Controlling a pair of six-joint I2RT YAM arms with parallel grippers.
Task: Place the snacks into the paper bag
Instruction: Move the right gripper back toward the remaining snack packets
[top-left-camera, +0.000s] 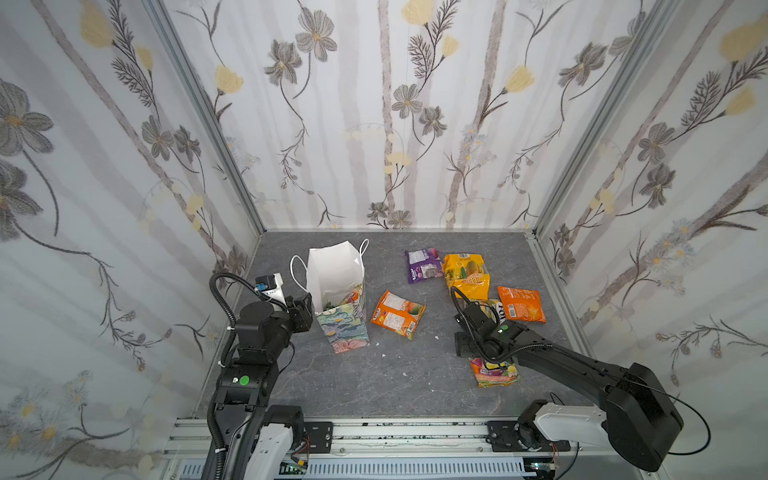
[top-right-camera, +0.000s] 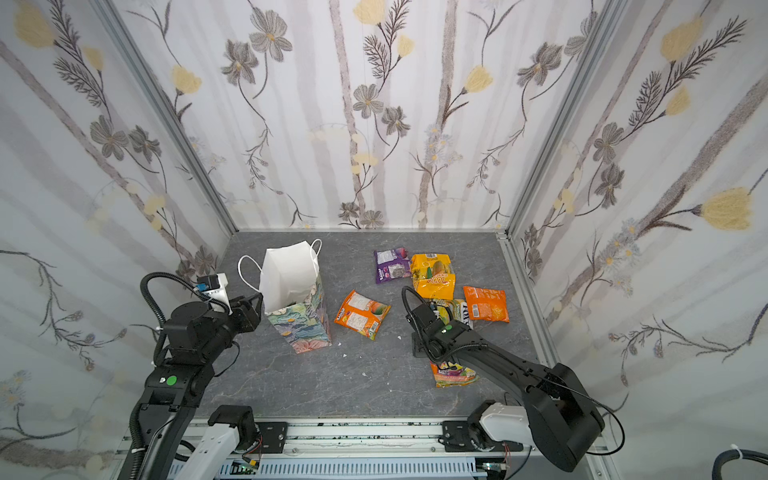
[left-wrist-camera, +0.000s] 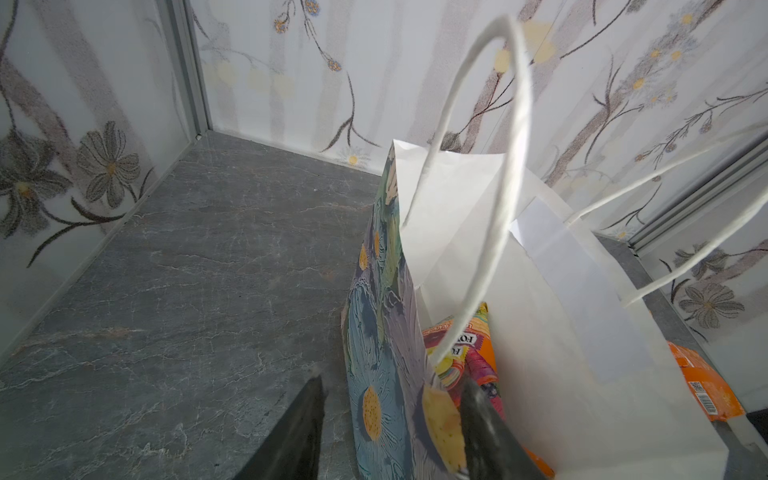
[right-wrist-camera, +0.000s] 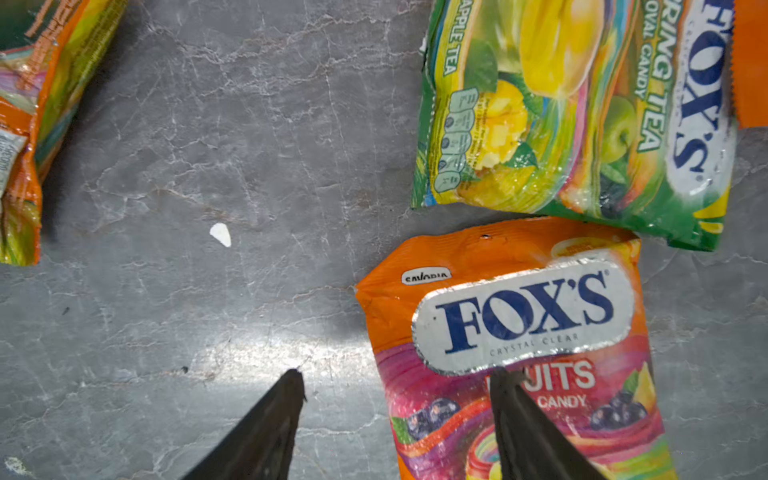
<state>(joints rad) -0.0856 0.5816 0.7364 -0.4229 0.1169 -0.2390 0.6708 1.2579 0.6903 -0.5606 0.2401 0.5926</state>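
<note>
The paper bag (top-left-camera: 343, 328) (top-right-camera: 305, 328) stands open at centre left, with a FOX'S packet (left-wrist-camera: 461, 349) inside. My left gripper (top-left-camera: 306, 309) (left-wrist-camera: 392, 381) is open astride its near wall (left-wrist-camera: 386, 374), one finger inside and one outside. Loose snacks lie to the right: an orange one (top-left-camera: 397, 313), purple (top-left-camera: 423, 265), yellow (top-left-camera: 465, 270), another orange (top-left-camera: 521, 304), green FOX'S (right-wrist-camera: 573, 116) and FOX'S FRUITS (right-wrist-camera: 519, 316) (top-left-camera: 494, 372). My right gripper (right-wrist-camera: 398, 372) (top-left-camera: 464, 347) hangs open just over the table. One finger is over the FRUITS packet's edge, the other over bare table.
Flower-printed walls (top-left-camera: 124, 208) close in the grey marbled table (top-left-camera: 374, 386) on three sides. An aluminium rail (top-left-camera: 395, 434) with both arm bases runs along the front. Small white scraps (right-wrist-camera: 221, 235) lie on the table between the packets.
</note>
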